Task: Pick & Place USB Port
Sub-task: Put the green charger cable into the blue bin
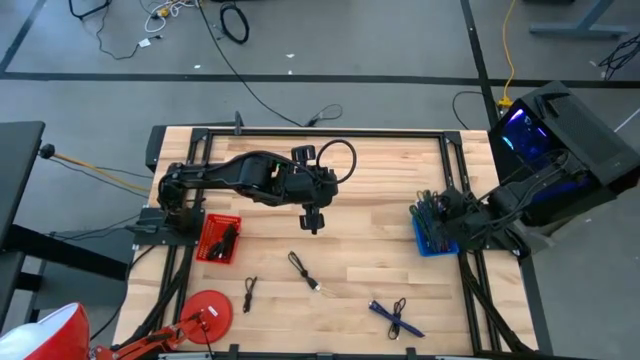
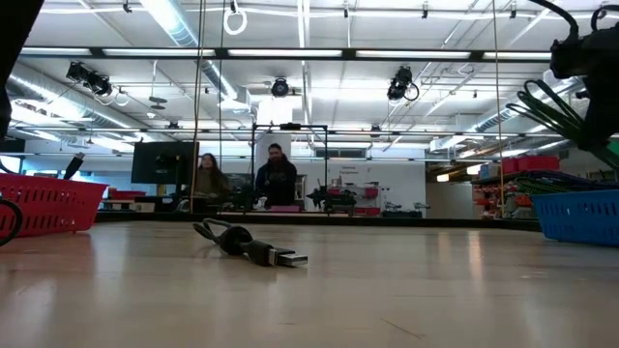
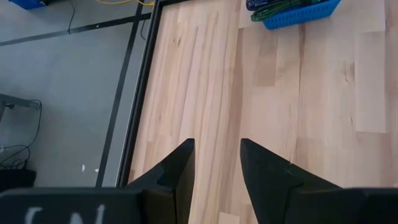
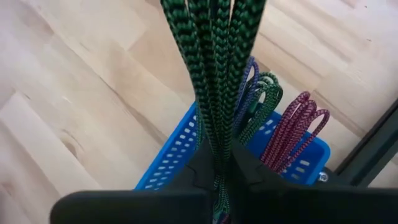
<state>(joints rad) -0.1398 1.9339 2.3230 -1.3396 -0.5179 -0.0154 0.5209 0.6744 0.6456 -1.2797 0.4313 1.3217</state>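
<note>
A pale wooden worktop [image 1: 380, 200] filled the lower middle of the overhead view, with two dark arms reaching in from its left and right edges. The left arm stretched from the left edge toward the worktop's middle, and the left gripper [image 1: 313, 220] hung there with its jaws apart and nothing between them; its wrist view showed only bare wood between the two fingers. The right gripper [image 1: 447, 212] sat at the right edge, over a blue basket [image 1: 432, 243], with its jaws shut on a bundle of green braided cable [image 4: 214, 74] that hung above the basket.

A red basket [image 1: 219, 240] stood near the left edge. The nearest loose piece was a black USB cable [image 1: 304, 270], lying on the wood toward the near edge from the left gripper and slightly toward the left edge. Its long axis ran diagonally, from the folded cord end nearer the gripper to the metal plug nearer the near edge. The left arm was clearly the closer of the two. A second black cable [image 1: 249, 292] and a blue cable [image 1: 395, 317] lay farther on, close to the near edge.
</note>
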